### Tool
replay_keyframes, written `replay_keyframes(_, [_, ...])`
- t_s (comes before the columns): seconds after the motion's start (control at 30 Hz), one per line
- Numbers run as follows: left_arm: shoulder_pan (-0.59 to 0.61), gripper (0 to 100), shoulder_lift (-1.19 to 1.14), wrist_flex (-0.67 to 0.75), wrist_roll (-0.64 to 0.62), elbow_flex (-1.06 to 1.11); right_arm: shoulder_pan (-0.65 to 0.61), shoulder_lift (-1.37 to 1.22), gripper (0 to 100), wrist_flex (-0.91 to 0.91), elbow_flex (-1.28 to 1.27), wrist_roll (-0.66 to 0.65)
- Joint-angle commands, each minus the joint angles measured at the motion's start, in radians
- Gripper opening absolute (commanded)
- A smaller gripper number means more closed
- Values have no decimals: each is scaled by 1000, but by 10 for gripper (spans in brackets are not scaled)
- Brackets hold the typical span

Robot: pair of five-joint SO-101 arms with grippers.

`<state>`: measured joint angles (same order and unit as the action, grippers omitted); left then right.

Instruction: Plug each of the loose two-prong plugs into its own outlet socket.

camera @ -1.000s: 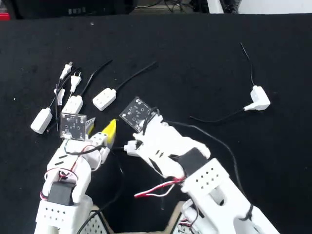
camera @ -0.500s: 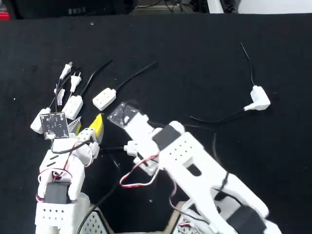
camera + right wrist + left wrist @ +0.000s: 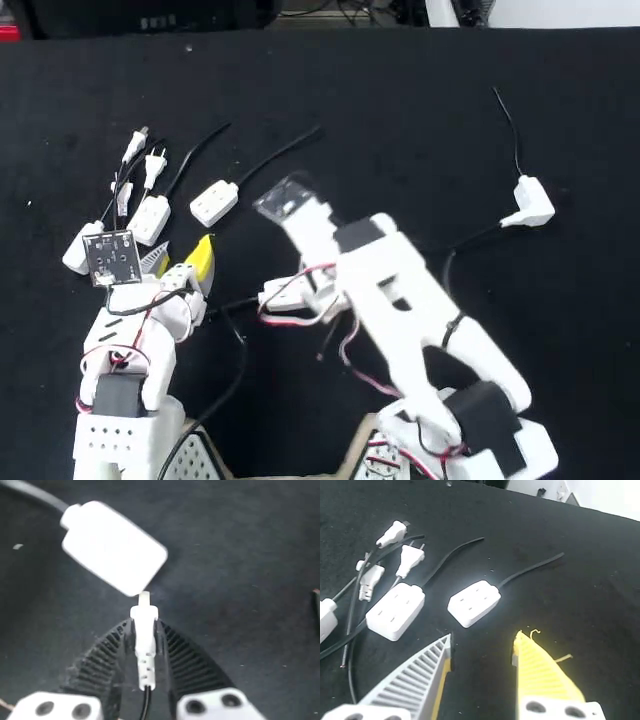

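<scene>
R tool (image 3: 144, 628): clamped on plug (image 3: 144, 614), tip at socket (image 3: 114, 555) edge.
L tool (image 3: 482, 647): fingers apart, another socket at 12 o'clock.

the table cover (image 3: 420, 110) looks like matt black cloth. the outlet sockets (image 3: 474, 603) are smooth white plastic with a slight sheen. each plug (image 3: 410, 559) is the same plastic, with prongs that look like metal. the cords (image 3: 530, 569) have a smooth black rubbery sheath. the left gripper (image 3: 483, 637) has ribbed plastic fingers, 1 grey and 1 yellow. the right gripper (image 3: 144, 625) has ribbed matt black plastic.
</scene>
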<state>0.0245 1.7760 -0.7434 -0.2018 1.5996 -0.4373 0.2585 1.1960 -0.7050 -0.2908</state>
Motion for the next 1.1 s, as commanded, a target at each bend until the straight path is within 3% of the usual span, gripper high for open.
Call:
replay_keyframes(0.0, [-38, 202, 8, 21, -17, -10, 77, -27, 11, -20, 113, -29])
replay_keyframes(0.13, [-41, 202, 8, 21, -17, -10, 74, -71, 11, 0, 173, -23])
replay_keyframes(0.23, [-42, 202, 8, 20, -21, -8, 74, -76, 11, 135, 269, -8])
replay_keyframes(0.33, [-45, 202, 8, 21, -25, -8, 49, -87, 11, 261, 390, 141])
replay_keyframes(0.5, [-81, 202, 8, 15, -18, -8, -61, -162, 11, 299, 423, 367])
replay_keyframes(0.8, [-77, 202, 8, 21, -17, -2, -95, -265, 11, 419, 584, 552])
replay_keyframes(1.07, [-79, 202, 8, 21, -17, -5, -95, -274, 11, 391, 568, 724])
